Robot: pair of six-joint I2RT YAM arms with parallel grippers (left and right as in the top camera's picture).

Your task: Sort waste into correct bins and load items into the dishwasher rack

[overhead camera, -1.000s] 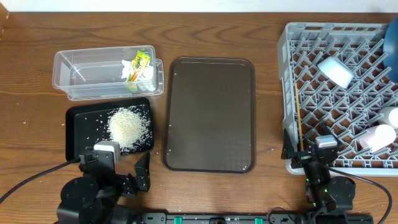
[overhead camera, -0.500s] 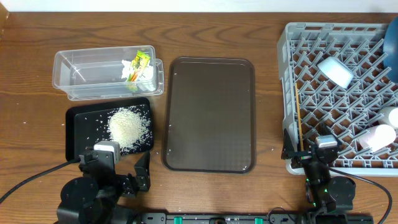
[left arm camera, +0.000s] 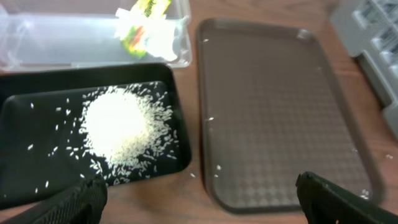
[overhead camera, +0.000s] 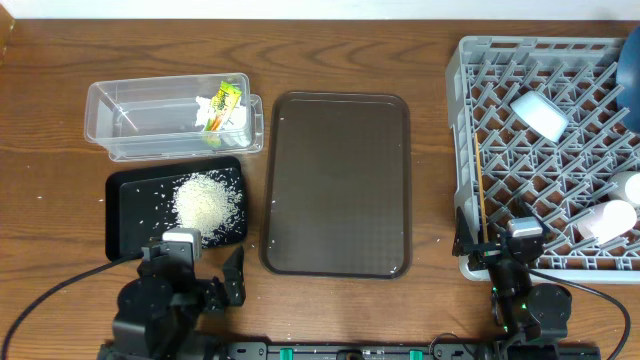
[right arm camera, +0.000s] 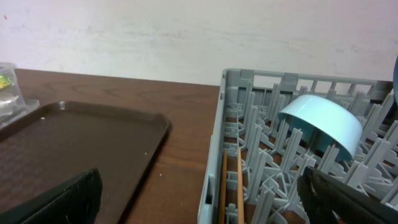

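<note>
rice [overhead camera: 206, 202] heaped in black tray [overhead camera: 122, 205]

Prob. robot lab bench: wood table [overhead camera: 430, 150], bare white wall [right arm camera: 186, 31], staged dishwasher rack [overhead camera: 520, 45].

No lettering I can read.
The yellow-green snack wrapper [overhead camera: 226, 100] lying in the clear tub [overhead camera: 140, 120] carries some print, but both from overhead and from my left wrist camera it is too small and blurred for me to make out.
</note>
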